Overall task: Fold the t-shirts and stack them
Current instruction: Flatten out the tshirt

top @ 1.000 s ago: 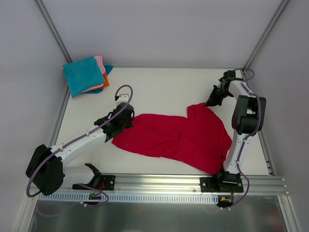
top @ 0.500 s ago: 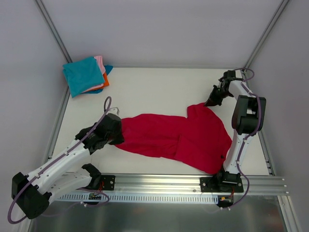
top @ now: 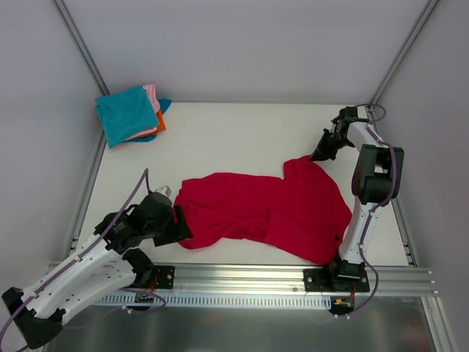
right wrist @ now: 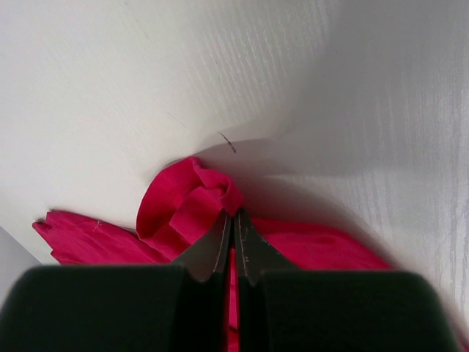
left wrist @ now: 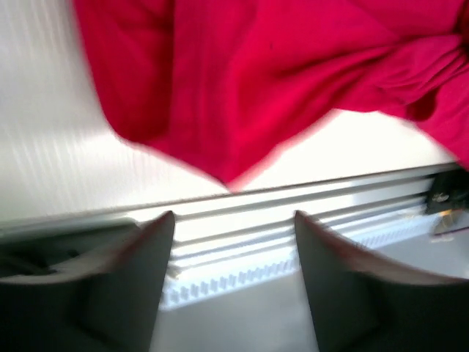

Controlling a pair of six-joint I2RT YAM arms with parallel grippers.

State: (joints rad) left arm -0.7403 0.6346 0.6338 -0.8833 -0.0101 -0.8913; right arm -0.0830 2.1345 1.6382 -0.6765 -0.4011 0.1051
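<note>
- Left gripper (left wrist: 233, 220): jaws parted, holding nothing; fingertips (left wrist: 157, 227) hang clear of the cloth in the left wrist view, a corner of the red t-shirt (left wrist: 278, 73) just beyond them toward 12 o'clock.
- Seen from the top camera, left gripper (top: 178, 224) at about 8 o'clock on the table (top: 242, 132), right beside the red t-shirt's (top: 264, 209) near-left edge; touching or not, cannot tell.
- Right gripper (right wrist: 233, 220): clenched tight on a bunched fold of the red t-shirt (right wrist: 187, 202), fingertips (right wrist: 222, 227) pressed together with cloth pinched between.
- From above, right gripper (top: 322, 152) at about 2 o'clock, gripping the shirt's far-right tip.
- Red t-shirt spread rumpled across the table's middle, stretching from 8 o'clock to 2 o'clock, bulk toward 4 o'clock.
- Stack of folded t-shirts (top: 128, 114) at 10 o'clock in the far-left corner, teal on top, pink, orange and blue edges showing beneath; well apart from both grippers.
</note>
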